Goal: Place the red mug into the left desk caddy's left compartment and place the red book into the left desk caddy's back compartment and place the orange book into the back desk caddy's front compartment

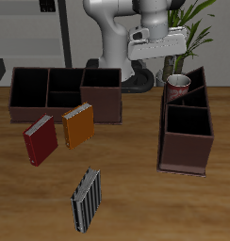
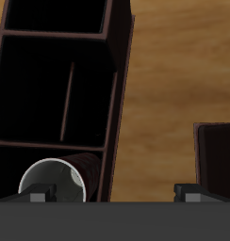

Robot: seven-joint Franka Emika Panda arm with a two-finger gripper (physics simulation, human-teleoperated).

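Red mug is sitting down inside the far end cell of the right desk caddy, and that reads as the first placement done: it stands upright with its white inside showing, and the wrist view shows its rim in a cell of that caddy. Over to the books now, both upright on the bench, standing loose and easy to reach from above. Taking the bench as a clock face, the red book lies around nine o'clock with the orange book close beside it, apart from it, both just in front of the back desk caddy. A striped book rests near six o'clock. The gripper hangs above the mug's end of the caddy; its jaws look spread apart and carry nothing, with only the finger bases showing. My guess is the red book comes next.
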